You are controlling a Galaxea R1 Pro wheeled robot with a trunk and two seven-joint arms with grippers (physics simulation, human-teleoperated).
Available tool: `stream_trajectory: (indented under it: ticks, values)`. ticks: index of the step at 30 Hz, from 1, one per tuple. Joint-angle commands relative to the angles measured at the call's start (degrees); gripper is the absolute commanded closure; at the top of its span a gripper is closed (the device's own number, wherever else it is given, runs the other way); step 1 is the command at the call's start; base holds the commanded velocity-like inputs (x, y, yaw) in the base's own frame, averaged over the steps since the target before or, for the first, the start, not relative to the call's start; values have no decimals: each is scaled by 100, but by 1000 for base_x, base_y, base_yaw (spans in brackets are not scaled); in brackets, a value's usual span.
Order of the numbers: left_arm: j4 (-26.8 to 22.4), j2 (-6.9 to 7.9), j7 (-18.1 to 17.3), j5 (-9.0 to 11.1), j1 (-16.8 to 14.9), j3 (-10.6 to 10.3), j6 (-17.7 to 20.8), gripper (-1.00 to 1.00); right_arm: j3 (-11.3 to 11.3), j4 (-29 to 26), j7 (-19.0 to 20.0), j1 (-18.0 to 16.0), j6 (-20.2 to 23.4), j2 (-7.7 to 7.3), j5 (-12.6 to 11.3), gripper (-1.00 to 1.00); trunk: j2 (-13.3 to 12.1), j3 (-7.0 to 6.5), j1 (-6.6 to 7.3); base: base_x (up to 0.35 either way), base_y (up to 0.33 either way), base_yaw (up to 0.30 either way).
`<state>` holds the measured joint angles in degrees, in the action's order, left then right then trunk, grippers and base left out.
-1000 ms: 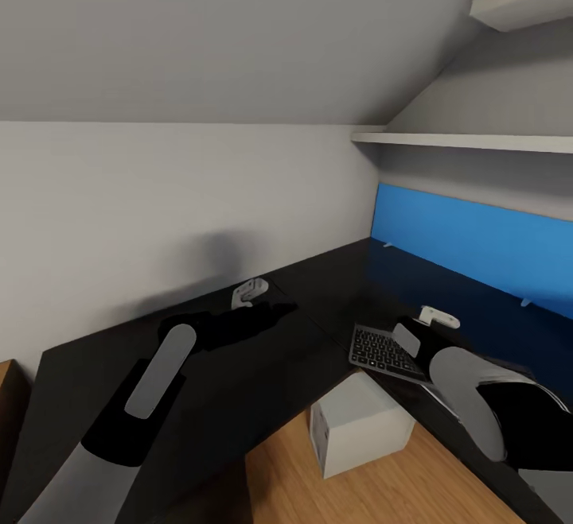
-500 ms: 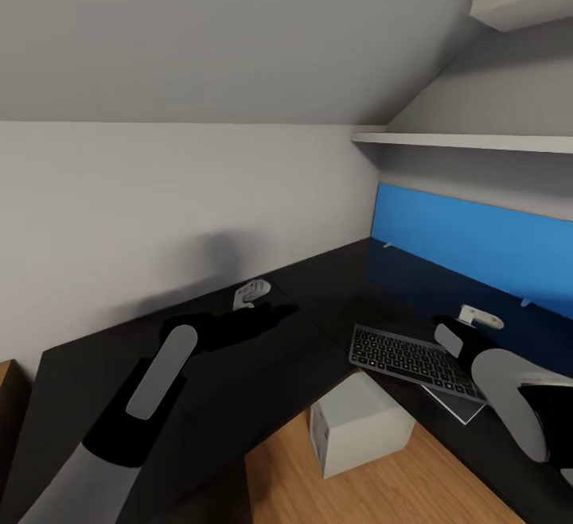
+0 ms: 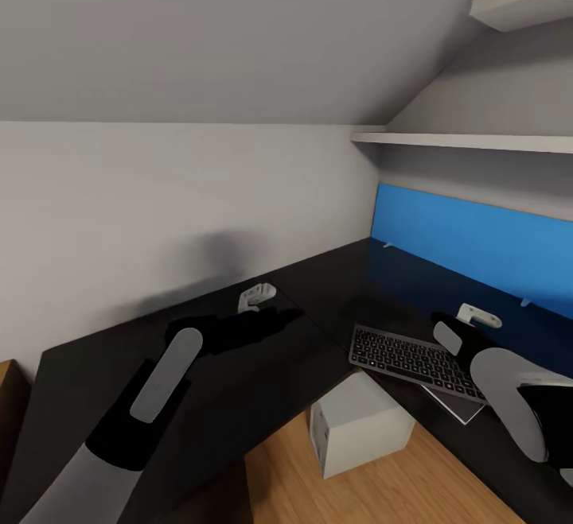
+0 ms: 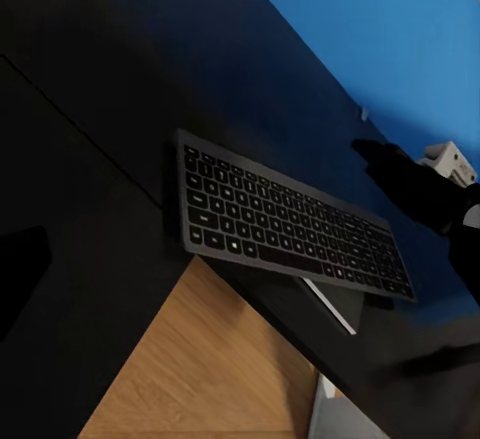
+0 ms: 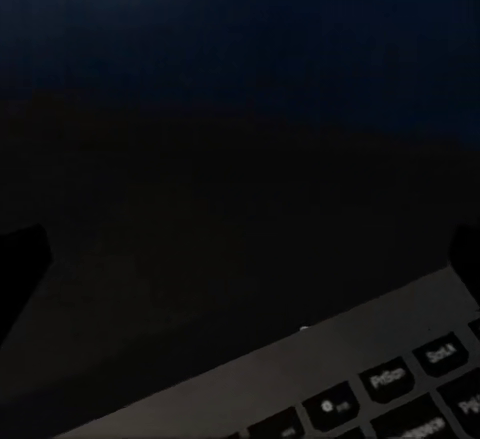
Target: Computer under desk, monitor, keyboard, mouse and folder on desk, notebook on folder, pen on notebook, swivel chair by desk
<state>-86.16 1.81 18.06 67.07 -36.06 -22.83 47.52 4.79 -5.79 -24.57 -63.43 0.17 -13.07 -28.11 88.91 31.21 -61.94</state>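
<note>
Over the left stretch of the black desk, we are holding our left gripper above the bare top, its pale end pointing toward the grey wall; we cannot tell whether its fingers are spread or closed. Below the inner corner of the desk, the light grey computer is sitting on the wood floor, partly tucked under the edge. To its right, the keyboard is lying on the desk with its near left corner reaching the desk's rim, and a thin pale sheet is poking out from under its right end. In the left wrist view the keyboard is lying on the black desk top. At the right, our right gripper is hovering just beyond the keyboard's far right corner, in front of the blue back panel; its two dark fingertips are standing wide apart with nothing between them, the keyboard's top row just beside them. Two white shelves are hanging above the panel.
</note>
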Motion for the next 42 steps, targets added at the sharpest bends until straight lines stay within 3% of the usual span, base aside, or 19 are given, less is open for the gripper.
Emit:
stream_trajectory:
  ticks: [1,42]
  values:
    - [-6,4,57,60,-6,-7,0,-100,49,-5,-21,-3,4,0,-54,-100,3,6,0,0,0,0]
    - [-4,22,62,51,-6,9,1,-100,53,-12,-13,-3,18,-3,-46,-100,3,6,0,0,-25,0]
